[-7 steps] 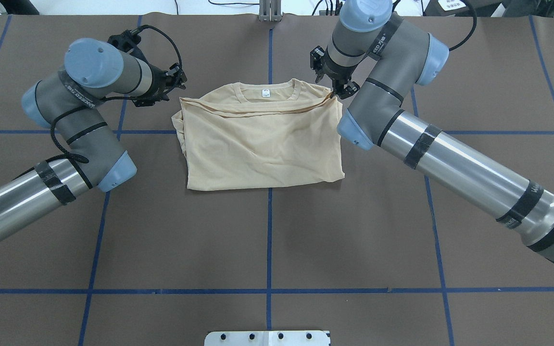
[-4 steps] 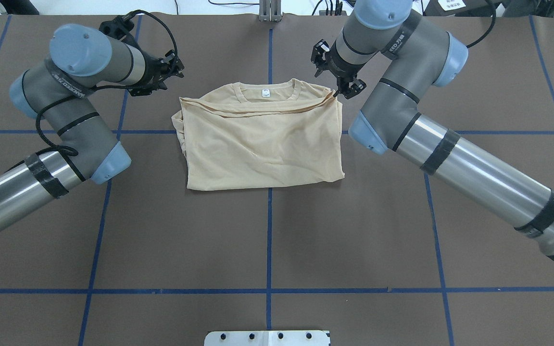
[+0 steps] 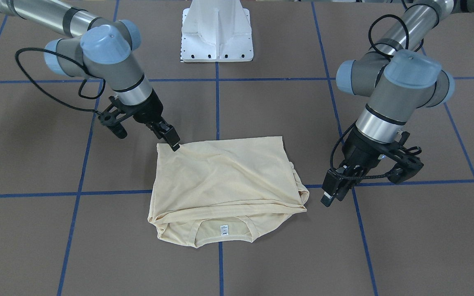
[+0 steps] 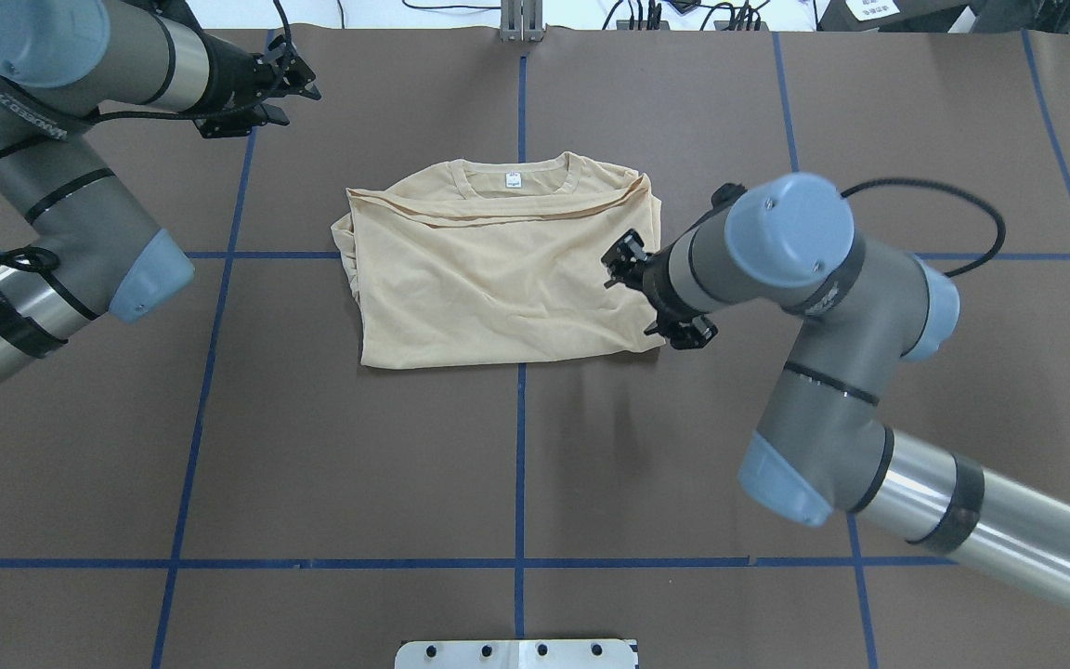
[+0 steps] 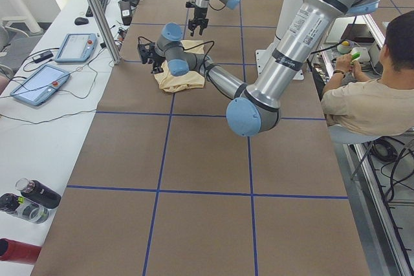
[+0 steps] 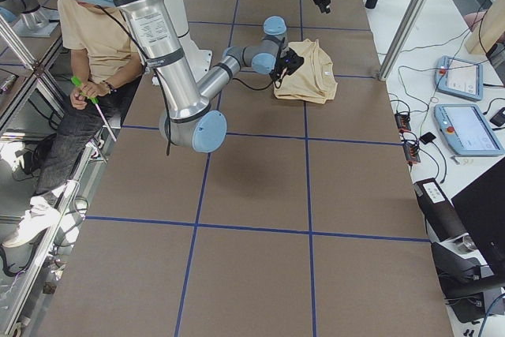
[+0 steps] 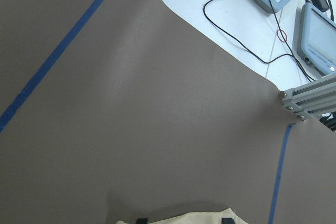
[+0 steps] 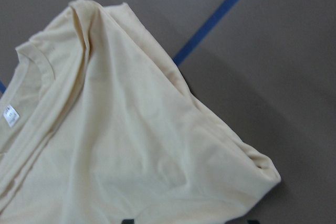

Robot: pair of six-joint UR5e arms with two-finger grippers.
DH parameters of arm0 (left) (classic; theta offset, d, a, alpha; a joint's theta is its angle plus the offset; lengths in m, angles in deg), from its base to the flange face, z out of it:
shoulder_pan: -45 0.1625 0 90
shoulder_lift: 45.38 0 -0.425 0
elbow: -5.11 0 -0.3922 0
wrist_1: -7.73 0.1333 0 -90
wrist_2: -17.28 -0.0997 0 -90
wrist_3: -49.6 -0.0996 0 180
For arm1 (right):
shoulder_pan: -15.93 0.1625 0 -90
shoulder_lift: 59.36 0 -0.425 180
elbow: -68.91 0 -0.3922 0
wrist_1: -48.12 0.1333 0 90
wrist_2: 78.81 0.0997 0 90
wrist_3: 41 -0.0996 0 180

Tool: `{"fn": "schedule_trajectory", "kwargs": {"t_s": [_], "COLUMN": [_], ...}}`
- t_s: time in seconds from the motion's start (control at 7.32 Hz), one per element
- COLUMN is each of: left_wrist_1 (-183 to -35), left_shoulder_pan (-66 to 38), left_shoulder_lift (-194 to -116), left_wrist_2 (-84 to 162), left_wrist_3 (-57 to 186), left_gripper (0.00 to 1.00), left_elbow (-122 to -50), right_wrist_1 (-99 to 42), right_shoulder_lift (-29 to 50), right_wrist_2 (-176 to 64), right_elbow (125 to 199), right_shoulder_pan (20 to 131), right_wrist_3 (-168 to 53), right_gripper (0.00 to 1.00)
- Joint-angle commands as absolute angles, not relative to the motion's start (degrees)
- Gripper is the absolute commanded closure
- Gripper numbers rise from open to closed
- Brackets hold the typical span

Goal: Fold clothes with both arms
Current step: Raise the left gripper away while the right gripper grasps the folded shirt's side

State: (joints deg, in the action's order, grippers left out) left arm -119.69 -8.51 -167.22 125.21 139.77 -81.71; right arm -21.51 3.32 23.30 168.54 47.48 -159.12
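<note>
**Position of the work.** The shirt (image 4: 498, 279) lies flat near the middle of the table (image 4: 516, 465), already folded into a rough rectangle. On a dial with 12 o'clock pointing away from the robot, the collar and its neck label (image 4: 514, 181) sit at the 12 o'clock edge and a straight folded edge runs along 6 o'clock. The long axis runs 9 to 3.

**Right gripper** (image 4: 645, 302). It is over the shirt's 4 o'clock corner with its jaws spread, holding nothing. The wrist camera shows the cloth lying loose below it. The shirt extends from the jaws toward 9 and 10 o'clock. Whether a fingertip touches the fabric cannot be told.

**Left gripper** (image 4: 296, 98). It is off the cloth on the 10 o'clock side and raised, with its jaws spread and empty.

**Judgement.** The right arm is the nearer one. A further fold would likely begin at this 4 o'clock corner and carry it across the long axis toward 9 o'clock.

**Not verifiable.** The chest print is not visible. The sleeves are lost in the bunched layers at the 9 o'clock edge. How high the left gripper stands above the table is unclear.
</note>
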Motion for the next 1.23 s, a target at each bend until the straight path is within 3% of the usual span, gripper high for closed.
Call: {"fn": "schedule_trajectory", "kwargs": {"t_s": [0.0, 0.82, 0.96, 1.09], "left_wrist_1": [-119.71, -119.88, -119.97, -120.06], "left_shoulder_pan": [-9.75, -9.49, -9.40, -9.40], "left_shoulder_lift": [-165.54, -164.73, -164.73, -164.82], "left_wrist_2": [125.30, 125.30, 125.30, 125.30], "left_wrist_3": [137.42, 137.32, 137.32, 136.71], "left_gripper": [0.44, 0.43, 0.43, 0.44], "left_elbow": [-82.87, -81.99, -81.47, -80.86], "right_wrist_1": [-21.84, -22.11, -22.11, -22.11], "right_shoulder_lift": [5.93, 8.14, 7.96, 7.96], "right_wrist_2": [13.66, 9.69, 9.17, 8.30], "right_elbow": [169.63, 168.58, 168.05, 167.61], "right_shoulder_pan": [41.24, 42.21, 42.12, 42.12], "right_wrist_3": [-161.42, -160.44, -160.36, -160.36], "right_gripper": [0.26, 0.29, 0.32, 0.45]}}
